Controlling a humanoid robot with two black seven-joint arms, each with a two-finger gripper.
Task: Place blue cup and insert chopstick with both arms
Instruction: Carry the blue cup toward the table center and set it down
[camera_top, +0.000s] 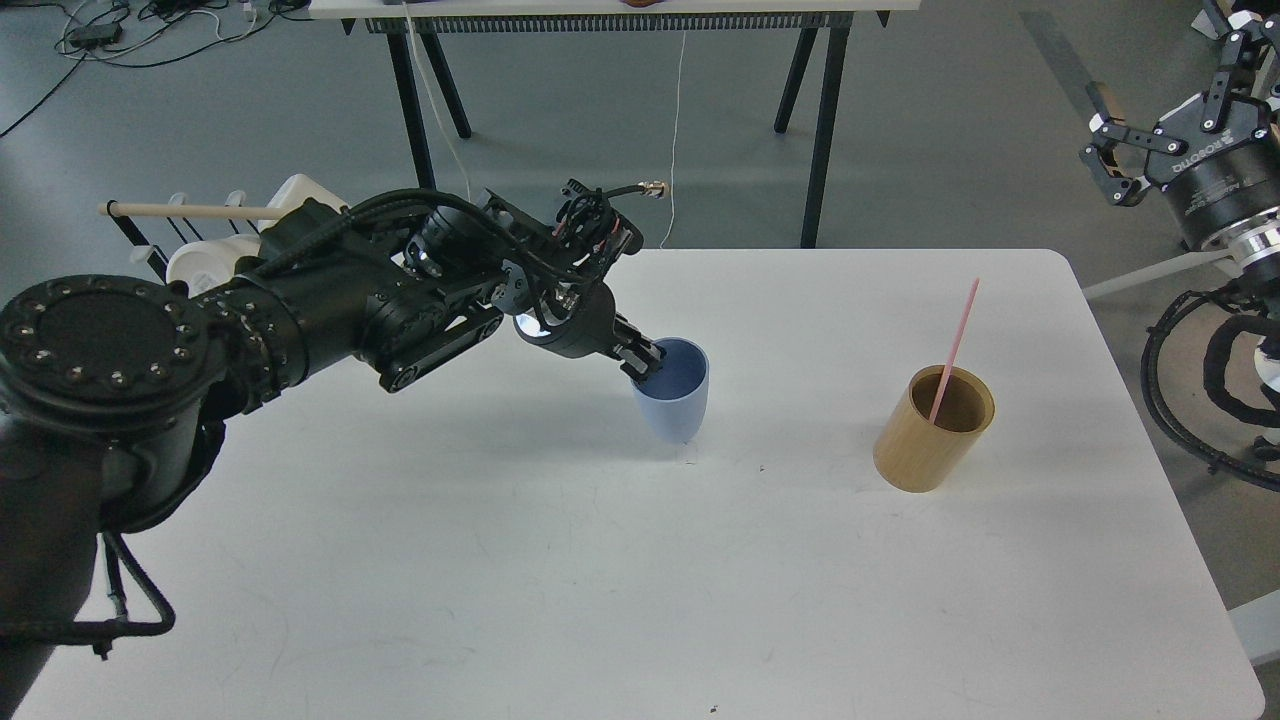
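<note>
The light-blue cup (675, 402) stands nearly upright at the middle of the white table (600, 560), its base at or just above the surface. My left gripper (645, 362) is shut on the cup's left rim, with one finger inside the cup. The thin pink chopstick (955, 345) leans in the tan wooden holder (932, 430) to the right of the cup. My right gripper (1180, 120) is open and empty, raised off the table's far right corner and partly cut off by the frame edge.
A rack with white mugs (215, 245) and a wooden dowel (185, 211) stands at the table's back left, behind my left arm. A black-legged table (620, 20) stands beyond the far edge.
</note>
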